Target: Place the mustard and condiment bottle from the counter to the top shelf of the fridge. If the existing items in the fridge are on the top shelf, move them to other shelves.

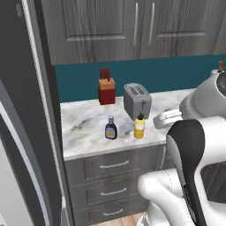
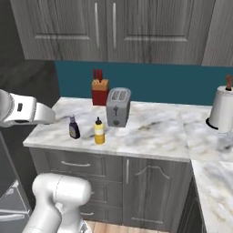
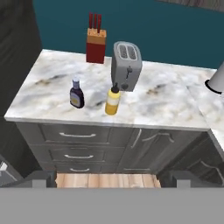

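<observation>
Mustard [image 3: 112, 101] and condiment bottle [image 3: 76, 95] stand near the counter's [image 3: 166, 105] front edge; the hand view alone shows the gripper [image 3: 105, 179], fingers spread apart, while both base views show the fridge [image 1: 26, 132].

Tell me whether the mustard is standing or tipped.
Standing: the mustard rests on its base on the counter, its narrow top up.

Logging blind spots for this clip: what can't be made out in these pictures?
- Fridge interior: in the left base view, just the dark door front at the left edge; shelves and whatever sits on them are hidden.
- Condiment bottle label: too small to read in any view.
- Hand: the hand view shows only the tips, spread wide with nothing between them.
- Paper towel roll: cut off by the right edge in the right base view.
</observation>
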### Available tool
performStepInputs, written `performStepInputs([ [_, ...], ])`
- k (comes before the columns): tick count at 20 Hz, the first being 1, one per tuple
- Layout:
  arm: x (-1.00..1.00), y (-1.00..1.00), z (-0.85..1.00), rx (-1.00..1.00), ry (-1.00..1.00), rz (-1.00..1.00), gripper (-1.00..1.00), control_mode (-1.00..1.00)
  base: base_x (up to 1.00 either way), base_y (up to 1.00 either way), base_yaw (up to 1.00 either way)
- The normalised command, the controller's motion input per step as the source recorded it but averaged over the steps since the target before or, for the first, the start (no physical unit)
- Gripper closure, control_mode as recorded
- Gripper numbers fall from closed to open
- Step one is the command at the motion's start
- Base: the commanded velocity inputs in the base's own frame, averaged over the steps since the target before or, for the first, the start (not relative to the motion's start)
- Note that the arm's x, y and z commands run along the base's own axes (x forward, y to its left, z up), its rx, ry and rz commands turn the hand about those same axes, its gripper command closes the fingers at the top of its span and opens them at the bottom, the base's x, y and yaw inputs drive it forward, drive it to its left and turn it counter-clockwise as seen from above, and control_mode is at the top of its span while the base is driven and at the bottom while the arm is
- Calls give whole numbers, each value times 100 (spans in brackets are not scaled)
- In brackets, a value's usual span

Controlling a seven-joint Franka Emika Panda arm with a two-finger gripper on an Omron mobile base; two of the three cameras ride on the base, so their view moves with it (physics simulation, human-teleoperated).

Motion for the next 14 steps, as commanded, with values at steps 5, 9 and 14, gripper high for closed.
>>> performStepInputs([
  [5, 0, 0, 0, 0, 0, 0, -100, 100, 39, -30, 19],
  [9, 18, -16, -6, 0, 0, 8, -100, -100, 18, -9, 9],
  [14, 42, -49, -33, 0, 8, 7, -100, -100, 0, 0, 0],
])
